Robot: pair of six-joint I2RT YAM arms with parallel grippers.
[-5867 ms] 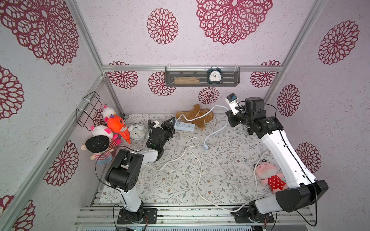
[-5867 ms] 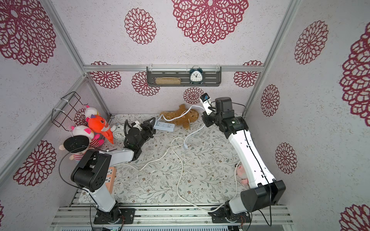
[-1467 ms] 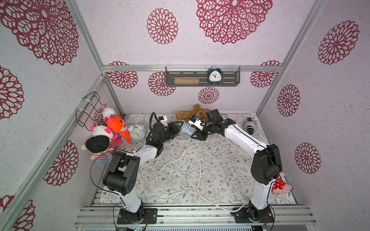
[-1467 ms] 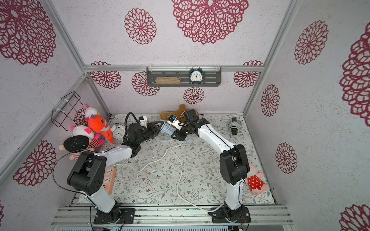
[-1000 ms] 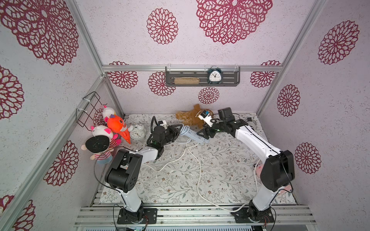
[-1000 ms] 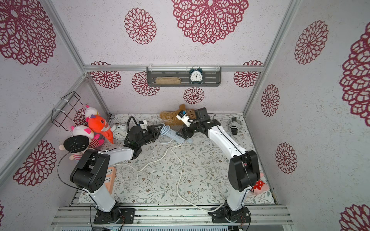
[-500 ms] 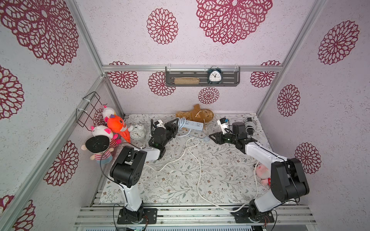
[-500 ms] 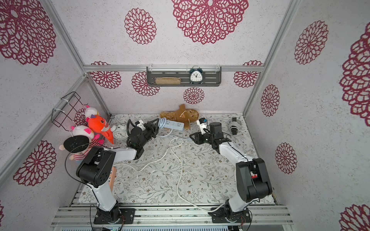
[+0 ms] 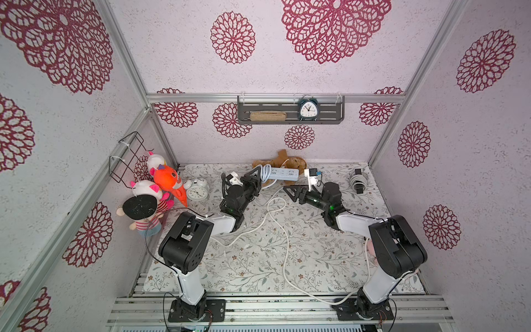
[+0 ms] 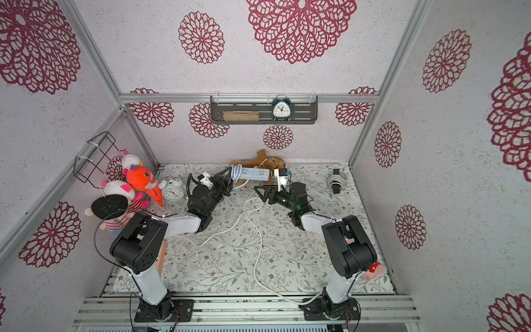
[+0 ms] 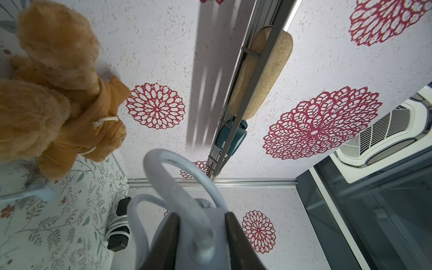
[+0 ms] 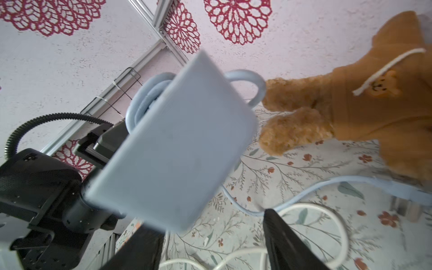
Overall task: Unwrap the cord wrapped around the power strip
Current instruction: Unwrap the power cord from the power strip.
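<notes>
Pale-blue plastic, the power strip (image 9: 283,174) hangs crosswise in the air above the back of the table (image 9: 301,244), cord (image 9: 266,171) looped round the end that the left gripper (image 9: 257,179) clamps, free end just beside the right gripper (image 9: 296,191), whose jaws gape empty.

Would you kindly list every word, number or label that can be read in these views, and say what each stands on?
No text can be read outright.
Shelf clock: dial numerals, too small to read.
Table alarm clock: dial numerals, too small to read.
Power strip: no legible marking.
Teddy bear's hoodie patch: a bear face, no letters.
</notes>
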